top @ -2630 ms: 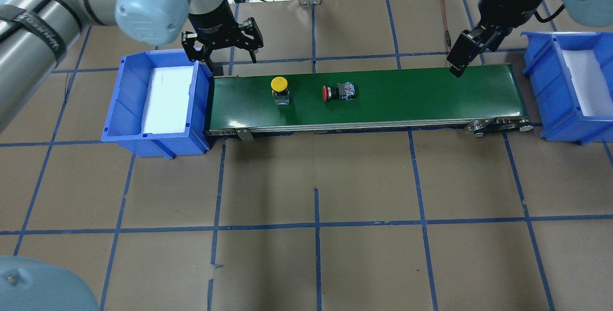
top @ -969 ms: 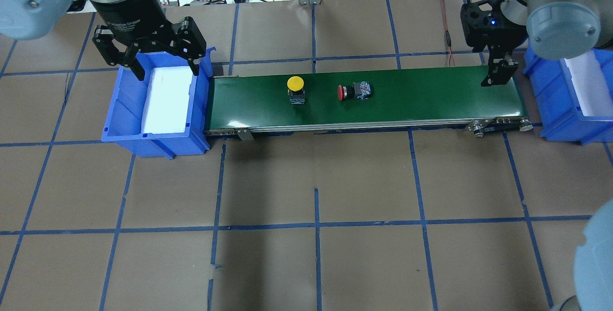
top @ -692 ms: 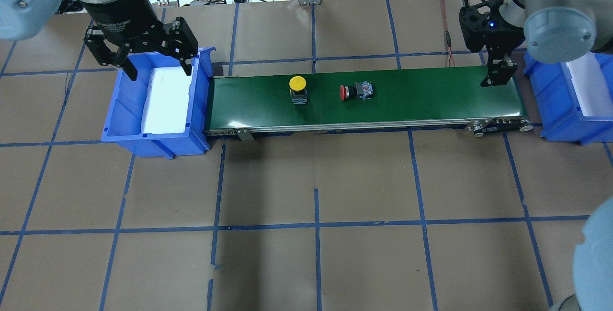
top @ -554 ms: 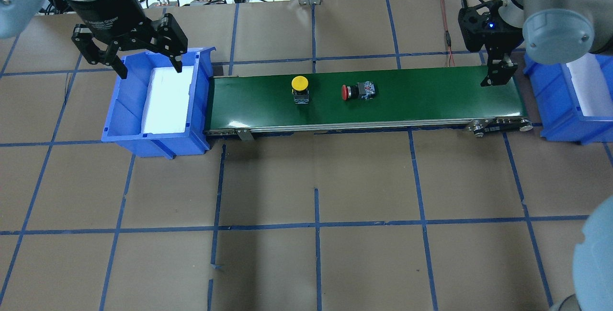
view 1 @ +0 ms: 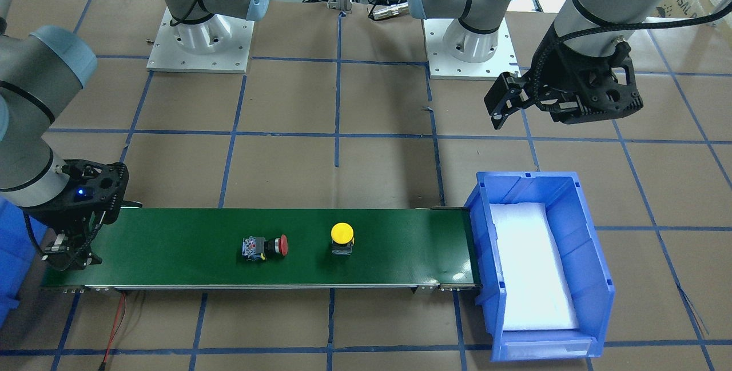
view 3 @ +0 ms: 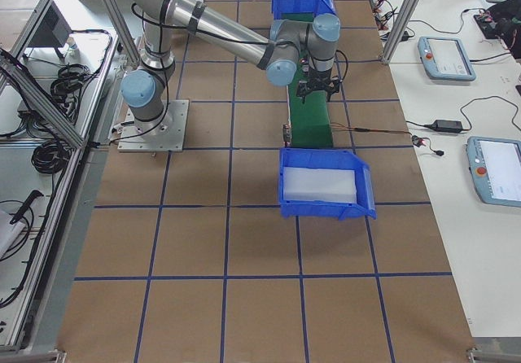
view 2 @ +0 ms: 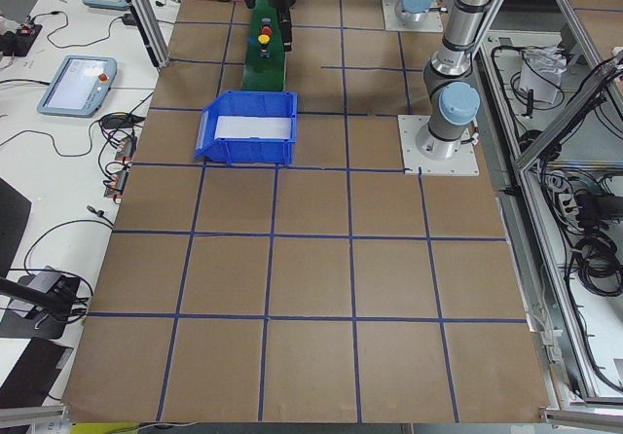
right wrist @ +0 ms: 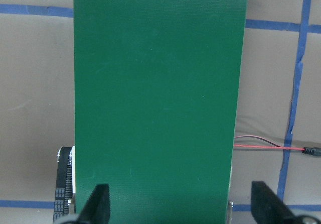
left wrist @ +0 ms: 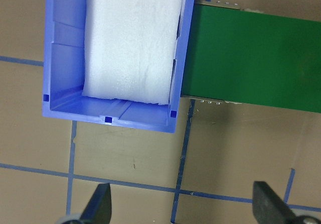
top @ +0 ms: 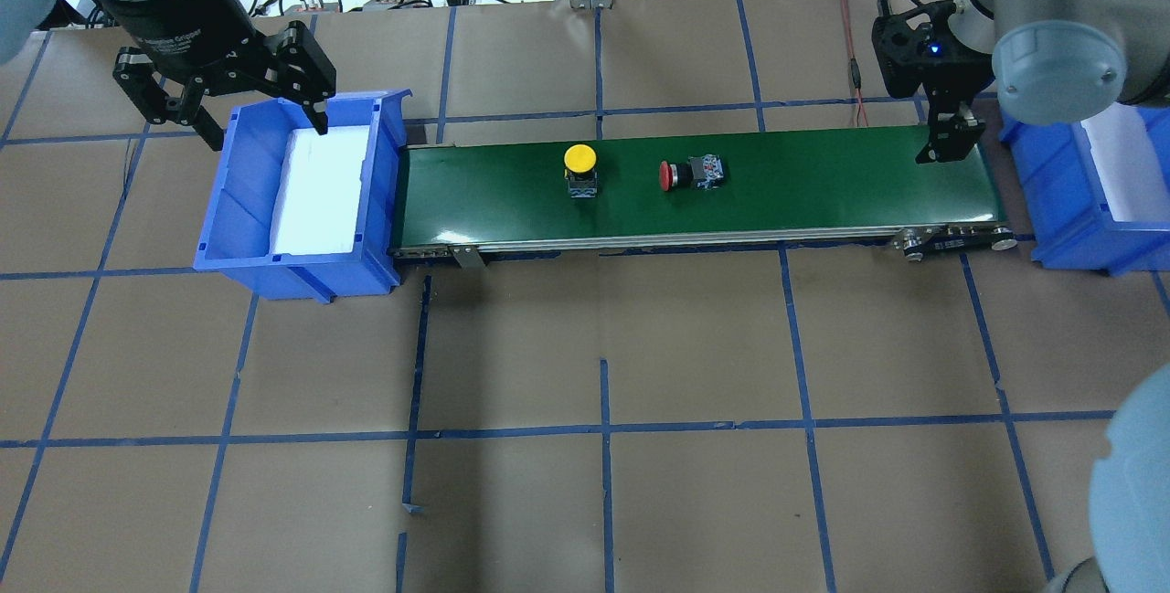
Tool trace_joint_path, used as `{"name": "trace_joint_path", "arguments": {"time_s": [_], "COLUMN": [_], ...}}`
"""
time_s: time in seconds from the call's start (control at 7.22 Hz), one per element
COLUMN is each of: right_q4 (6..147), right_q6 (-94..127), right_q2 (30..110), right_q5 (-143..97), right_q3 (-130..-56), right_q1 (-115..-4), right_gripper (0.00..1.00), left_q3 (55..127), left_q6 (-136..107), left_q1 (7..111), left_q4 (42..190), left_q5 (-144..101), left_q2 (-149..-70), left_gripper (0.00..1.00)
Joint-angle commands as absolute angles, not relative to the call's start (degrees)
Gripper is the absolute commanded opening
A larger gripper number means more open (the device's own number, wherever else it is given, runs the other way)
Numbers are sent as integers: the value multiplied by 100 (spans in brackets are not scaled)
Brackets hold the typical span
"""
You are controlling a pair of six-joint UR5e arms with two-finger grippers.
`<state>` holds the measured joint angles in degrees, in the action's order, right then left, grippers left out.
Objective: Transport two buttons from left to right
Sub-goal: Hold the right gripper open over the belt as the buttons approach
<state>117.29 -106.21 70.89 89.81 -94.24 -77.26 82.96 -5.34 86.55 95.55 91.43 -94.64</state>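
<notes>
Yellow button, red button moved right | both inside belt edges

We see a dark green conveyor belt bearing 2 buttons: the yellow-capped button and the red-capped button, each bodied in black and silver. The left bin and right bin are bright blue, lined with white foam. The table is brown, gridded with blue tape. The left gripper and right gripper are black.
</notes>
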Motion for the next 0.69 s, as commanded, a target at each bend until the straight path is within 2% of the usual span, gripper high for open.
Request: {"name": "trace_joint_path", "arguments": {"time_s": [0.0, 0.55], "right_q4": [11733, 11847], "right_q6": [-10574, -10459], "right_q2": [7040, 6900], "right_q5": [8982, 9000], "right_q3": [-9431, -9422], "right_q1": [-7743, -8033], "right_gripper": [99, 99], "left_q3": [8332, 8473], "left_q6": [-536, -721], "left_q1": [8666, 8684], "left_q4": [9554, 9360], "left_q5": [9141, 9149], "left_q2": [-9448, -9404], "left_gripper": [100, 100]}}
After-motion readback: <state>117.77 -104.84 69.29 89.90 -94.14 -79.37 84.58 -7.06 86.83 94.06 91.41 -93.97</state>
